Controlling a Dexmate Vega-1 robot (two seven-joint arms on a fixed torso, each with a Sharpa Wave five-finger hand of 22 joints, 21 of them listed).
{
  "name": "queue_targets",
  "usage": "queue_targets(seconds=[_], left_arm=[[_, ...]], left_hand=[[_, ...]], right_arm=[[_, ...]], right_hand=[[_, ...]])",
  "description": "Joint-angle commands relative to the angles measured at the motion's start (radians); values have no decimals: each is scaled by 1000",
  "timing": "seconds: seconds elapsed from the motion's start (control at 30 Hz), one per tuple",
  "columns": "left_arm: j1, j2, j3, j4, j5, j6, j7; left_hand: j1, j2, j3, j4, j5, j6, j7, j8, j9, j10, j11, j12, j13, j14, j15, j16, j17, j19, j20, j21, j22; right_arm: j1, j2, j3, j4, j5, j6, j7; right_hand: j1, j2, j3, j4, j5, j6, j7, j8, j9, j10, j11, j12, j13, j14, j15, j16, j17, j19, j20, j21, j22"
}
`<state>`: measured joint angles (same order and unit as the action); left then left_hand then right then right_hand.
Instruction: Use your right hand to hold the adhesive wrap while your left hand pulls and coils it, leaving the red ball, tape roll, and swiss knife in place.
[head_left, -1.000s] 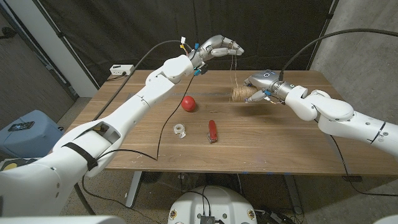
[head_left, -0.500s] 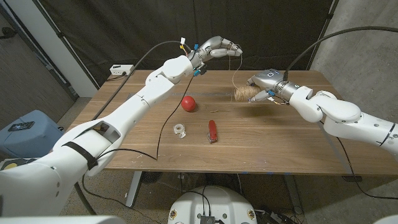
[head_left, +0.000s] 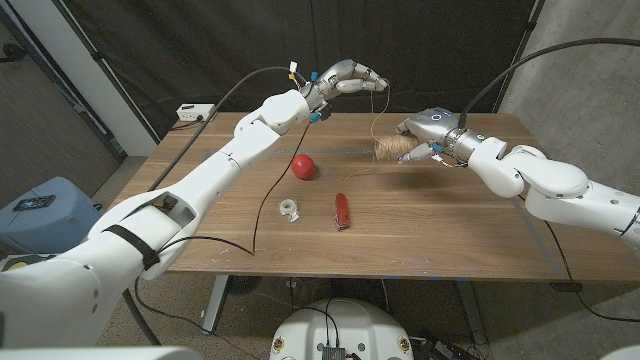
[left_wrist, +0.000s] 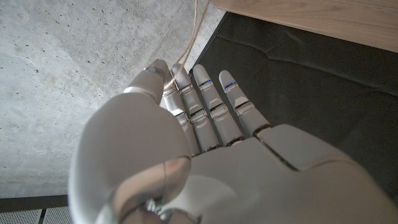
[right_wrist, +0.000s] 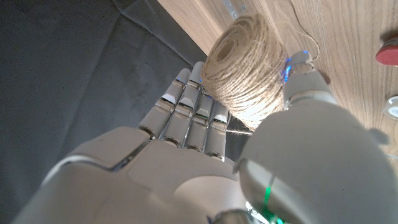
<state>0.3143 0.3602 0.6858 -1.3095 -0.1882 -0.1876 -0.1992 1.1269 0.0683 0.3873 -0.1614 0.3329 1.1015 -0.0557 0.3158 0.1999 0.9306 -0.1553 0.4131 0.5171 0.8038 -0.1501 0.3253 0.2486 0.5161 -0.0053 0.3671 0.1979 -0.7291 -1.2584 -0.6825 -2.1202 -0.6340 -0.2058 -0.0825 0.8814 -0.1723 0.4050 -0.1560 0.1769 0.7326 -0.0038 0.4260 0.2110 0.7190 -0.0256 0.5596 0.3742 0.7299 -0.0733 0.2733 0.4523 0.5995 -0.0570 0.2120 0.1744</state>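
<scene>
What the task calls the wrap is a spool of tan twine (head_left: 389, 150) at the far middle of the wooden table (head_left: 450, 230). My right hand (head_left: 426, 134) grips the spool from its right side; the spool (right_wrist: 242, 71) sits between thumb and fingers of that hand (right_wrist: 205, 162). A thin strand (head_left: 378, 110) rises from it to my left hand (head_left: 350, 76), held high above the far edge. The left hand (left_wrist: 186, 143) pinches the strand (left_wrist: 196, 25) at the thumb tip. A red ball (head_left: 303, 166), a small tape roll (head_left: 290, 208) and a red swiss knife (head_left: 342, 211) lie mid-table, apart from both hands.
A black cable (head_left: 262, 205) hangs from my left arm across the table, close to the tape roll. A white socket box (head_left: 196, 112) sits off the far left corner. A dark curtain hangs behind; a blue seat (head_left: 40, 210) stands at left.
My right forearm has shifted slightly while the hand keeps its grip on the spool. The left hand stays raised with the strand.
</scene>
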Motion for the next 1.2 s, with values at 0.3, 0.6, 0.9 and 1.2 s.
queue_targets(seconds=[0.3, 0.6, 0.9, 1.2], left_arm=[[-32, -27, 7, 91, 2, -36, -12], [-43, -37, 12, 121, 5, -46, -15], [-49, -46, 13, 143, 7, -52, -11], [-56, -54, 13, 164, 6, -59, -12]], left_hand=[[8, 5, -2, 2, 6, 0, -8, 4, -1, 1, -9, -3, 3, 2, -2, -4, 3, -8, -3, 8, 1], [9, 5, -1, 1, 7, 1, -8, 4, 0, 2, -8, -4, 6, 2, -2, -6, 3, -9, -4, 9, 1], [9, 7, 0, 1, 8, 1, -7, 4, 0, 4, -8, -7, 5, 1, -3, -8, 3, -10, -4, 10, 1], [10, 7, 0, 1, 9, 0, -8, 3, 0, 5, -8, -8, 8, 4, -3, -8, 4, -10, -4, 11, 1]], right_arm=[[-21, -4, 22, -30, 22, 33, -42], [-30, -19, 40, -46, 40, 59, -69], [-39, -35, 59, -63, 48, 79, -95], [-46, -48, 68, -72, 53, 94, -100]], right_hand=[[127, 136, -3, 0, 4, 128, -118, 5, 5, 133, -122, 3, 0, 12, -152, -5, 5, 11, -38, 0, 6], [128, 137, -4, 0, 4, 130, -119, 5, 5, 133, -121, 3, 1, 15, -152, -4, 7, 11, -39, 0, 6], [129, 138, -5, 0, 4, 132, -120, 6, 6, 137, -123, 4, 3, 16, -151, -6, 8, 12, -39, 0, 6], [132, 138, -5, -2, 4, 133, -119, 6, 6, 134, -122, 2, 3, 18, -153, -7, 8, 13, -40, 0, 6]])
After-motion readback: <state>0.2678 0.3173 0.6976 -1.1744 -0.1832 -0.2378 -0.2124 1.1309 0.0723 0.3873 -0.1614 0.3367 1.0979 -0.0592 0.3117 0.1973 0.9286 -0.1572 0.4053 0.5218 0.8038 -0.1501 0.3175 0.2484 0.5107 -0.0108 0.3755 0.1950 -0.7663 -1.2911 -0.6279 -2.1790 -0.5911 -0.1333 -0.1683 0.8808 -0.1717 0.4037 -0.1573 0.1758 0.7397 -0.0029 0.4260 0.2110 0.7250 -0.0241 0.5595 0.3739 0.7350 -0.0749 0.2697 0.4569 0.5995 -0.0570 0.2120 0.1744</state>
